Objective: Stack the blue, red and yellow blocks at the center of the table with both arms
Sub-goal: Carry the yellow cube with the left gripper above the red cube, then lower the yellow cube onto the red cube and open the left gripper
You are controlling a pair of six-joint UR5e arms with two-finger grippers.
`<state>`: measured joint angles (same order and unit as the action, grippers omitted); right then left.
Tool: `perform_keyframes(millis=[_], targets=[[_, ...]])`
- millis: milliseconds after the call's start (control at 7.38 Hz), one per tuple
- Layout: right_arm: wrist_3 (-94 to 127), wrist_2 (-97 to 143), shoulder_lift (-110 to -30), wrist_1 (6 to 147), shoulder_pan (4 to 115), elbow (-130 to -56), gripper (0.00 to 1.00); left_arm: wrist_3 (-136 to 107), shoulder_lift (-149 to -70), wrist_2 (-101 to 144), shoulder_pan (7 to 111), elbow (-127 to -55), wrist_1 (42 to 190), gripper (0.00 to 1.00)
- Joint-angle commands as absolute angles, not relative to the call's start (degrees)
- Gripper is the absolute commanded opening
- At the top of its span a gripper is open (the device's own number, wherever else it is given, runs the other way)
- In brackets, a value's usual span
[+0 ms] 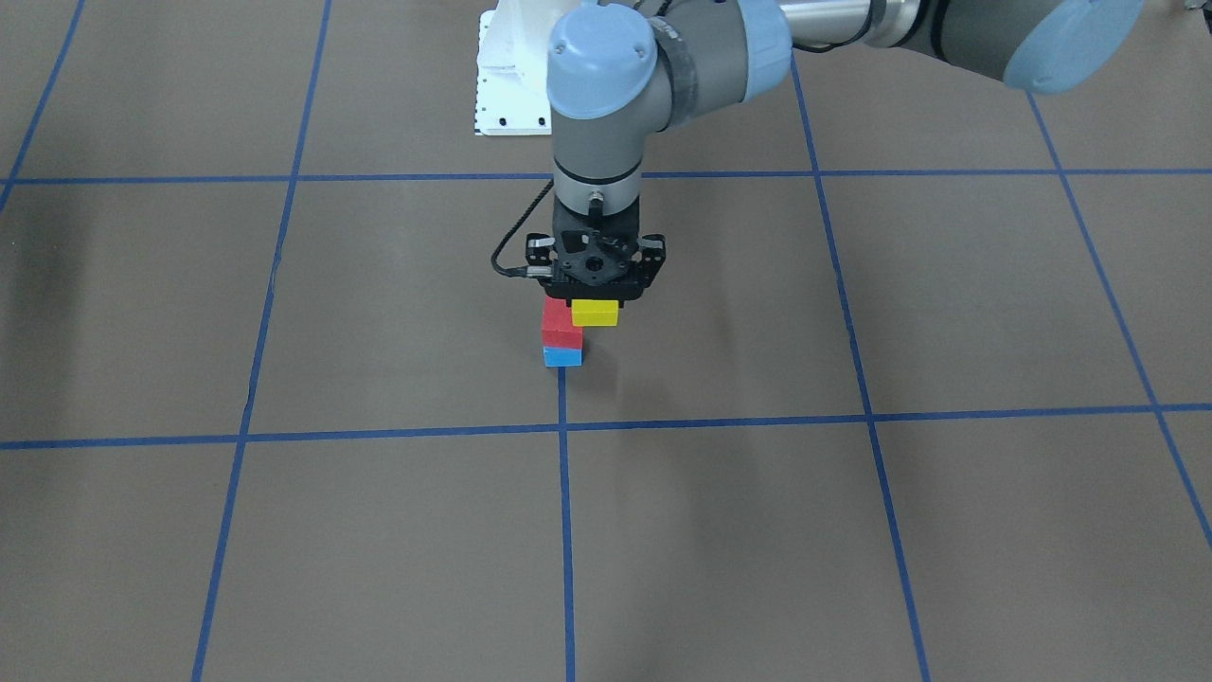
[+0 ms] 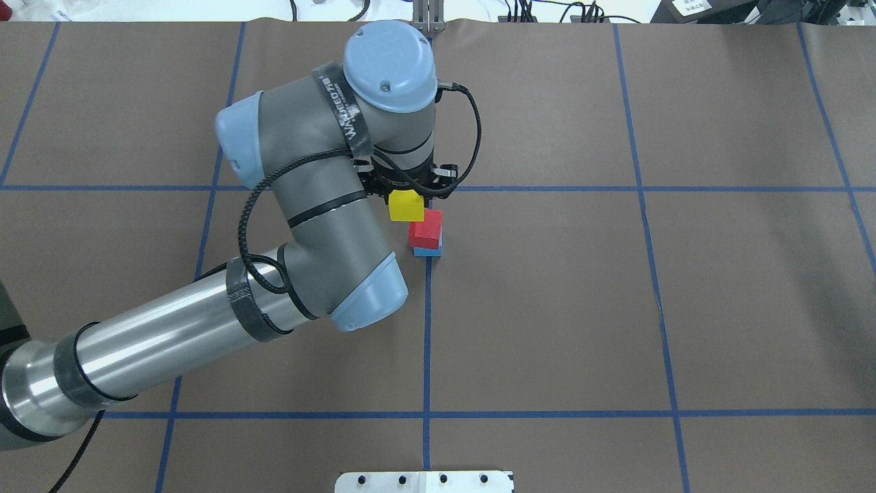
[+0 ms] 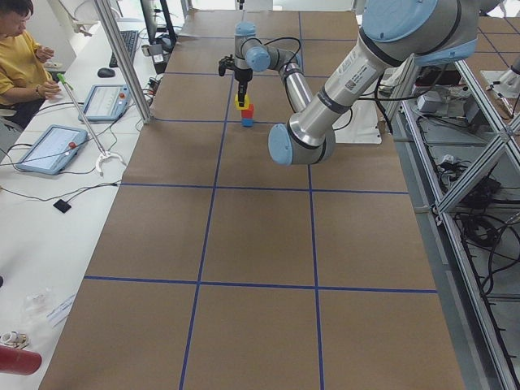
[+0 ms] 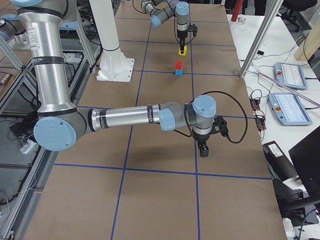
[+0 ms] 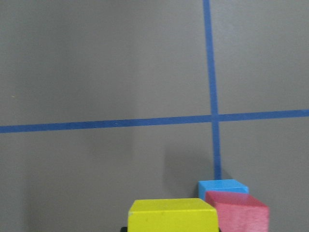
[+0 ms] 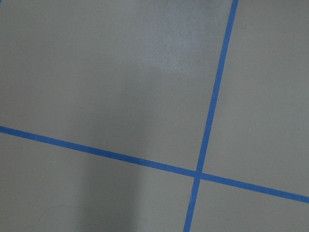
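Two blocks stand stacked at the bench (image 2: 547,308) centre, red block (image 1: 559,327) on blue block (image 1: 562,356). The left pincer (image 1: 595,296) grips the yellow block (image 1: 595,313) just to the robot's left of them, seemingly slightly higher. The right pincer (image 4: 204,152) hangs well apart; I cannot tell its state.

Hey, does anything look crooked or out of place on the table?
Only slightly: the red block sits a bit twisted on the blue block, their edges not lined up. The yellow block is held in the left pincer beside the stack, not on it yet.
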<state>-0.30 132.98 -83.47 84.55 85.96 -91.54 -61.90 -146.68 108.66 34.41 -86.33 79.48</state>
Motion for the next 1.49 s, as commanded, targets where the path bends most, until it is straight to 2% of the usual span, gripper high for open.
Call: perform_keyframes(millis=[0, 812, 948, 1354], targets=[[-0.3, 133.0, -83.6, 84.6, 86.0, -91.5, 1.00, -62.0, -149.9, 108.6, 33.4, -82.4, 79.8, 0.00], [-0.4, 133.0, -83.4, 84.6, 86.0, -91.4, 1.00, -59.9, -148.8, 108.6, 33.2, -81.8, 80.2, 0.00], [-0.4, 133.0, -83.4, 84.6, 86.0, -91.4, 1.00, -59.9, -148.8, 108.6, 33.0, -81.8, 80.1, 0.11], [-0.4, 133.0, -83.5, 84.6, 86.0, -91.4, 1.00, -59.9, -148.4, 108.6, 32.8, -81.9, 80.3, 0.33]])
